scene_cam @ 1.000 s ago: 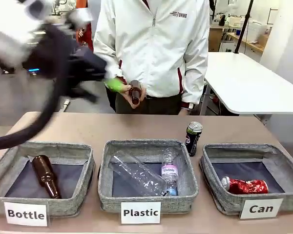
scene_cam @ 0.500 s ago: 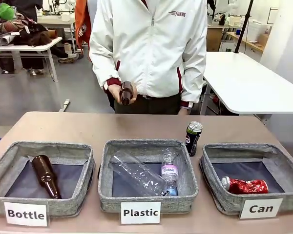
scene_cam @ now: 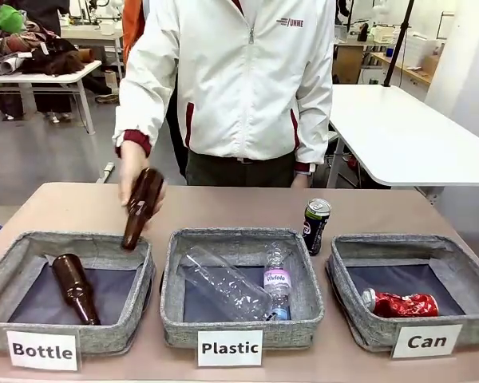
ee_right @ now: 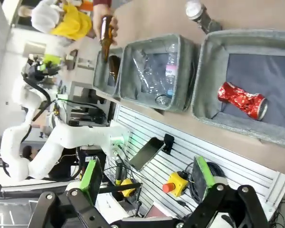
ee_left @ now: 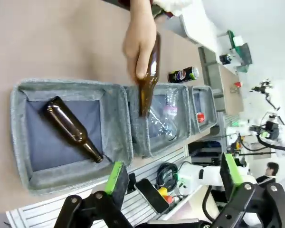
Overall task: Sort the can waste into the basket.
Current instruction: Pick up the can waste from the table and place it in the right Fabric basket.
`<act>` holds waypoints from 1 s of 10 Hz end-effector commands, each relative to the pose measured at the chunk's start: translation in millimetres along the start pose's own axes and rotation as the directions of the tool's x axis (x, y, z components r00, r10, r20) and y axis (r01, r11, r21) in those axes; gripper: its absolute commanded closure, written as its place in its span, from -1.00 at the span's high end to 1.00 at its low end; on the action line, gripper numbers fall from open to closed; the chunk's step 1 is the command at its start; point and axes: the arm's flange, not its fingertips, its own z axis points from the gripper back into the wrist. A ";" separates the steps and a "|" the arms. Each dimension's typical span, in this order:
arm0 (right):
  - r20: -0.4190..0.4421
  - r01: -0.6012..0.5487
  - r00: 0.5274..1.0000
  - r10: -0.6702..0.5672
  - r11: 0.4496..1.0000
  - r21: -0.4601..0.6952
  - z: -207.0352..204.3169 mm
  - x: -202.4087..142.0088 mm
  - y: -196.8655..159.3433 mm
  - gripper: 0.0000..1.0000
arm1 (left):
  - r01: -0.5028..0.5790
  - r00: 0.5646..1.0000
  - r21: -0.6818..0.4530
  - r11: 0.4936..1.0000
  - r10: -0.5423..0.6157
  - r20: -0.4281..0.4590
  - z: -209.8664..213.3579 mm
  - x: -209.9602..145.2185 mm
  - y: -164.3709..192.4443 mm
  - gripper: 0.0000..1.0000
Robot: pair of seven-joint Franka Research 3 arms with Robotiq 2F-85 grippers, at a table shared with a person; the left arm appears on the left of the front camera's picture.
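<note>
A dented red can lies in the grey basket labelled "Can" at the right. The black-and-blue can stands upright on the table just behind the gap between the Plastic and Can baskets. In the right wrist view, the red can lies in the same basket and the black can stands beyond it. My right gripper is open and empty, back from the table's near edge. My left gripper is also open and empty, off the table's edge by the Bottle basket.
A person's hand lowers a brown glass bottle over the "Bottle" basket, which holds another brown bottle. The "Plastic" basket holds clear plastic bottles. A white table stands behind at the right.
My left arm has left the front view to the left. The person has brought the brown bottle from chest height down over the Bottle basket.
</note>
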 end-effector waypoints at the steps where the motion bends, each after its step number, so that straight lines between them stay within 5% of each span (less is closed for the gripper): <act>1: 0.000 -0.032 0.999 0.032 0.999 -0.027 4.8 -3.8 -4.7 1.00 | 0.103 0.962 0.005 0.995 -0.099 -0.254 -37.2 3.0 12.2 1.00; 3: 0.000 -0.032 0.999 0.032 0.999 -0.027 4.8 -3.8 -4.7 1.00 | 0.179 0.894 -0.114 0.977 -0.210 -0.395 2.1 45.1 41.2 1.00; 5: 0.000 -0.032 0.999 0.032 0.999 -0.027 4.8 -3.8 -4.7 1.00 | 0.121 0.937 -0.115 0.986 -0.152 -0.315 52.4 48.7 79.5 1.00; 10: 0.000 -0.032 0.999 0.032 0.999 -0.027 4.8 -3.8 -4.7 1.00 | 0.095 0.967 -0.138 0.986 -0.125 -0.223 83.0 43.1 120.6 1.00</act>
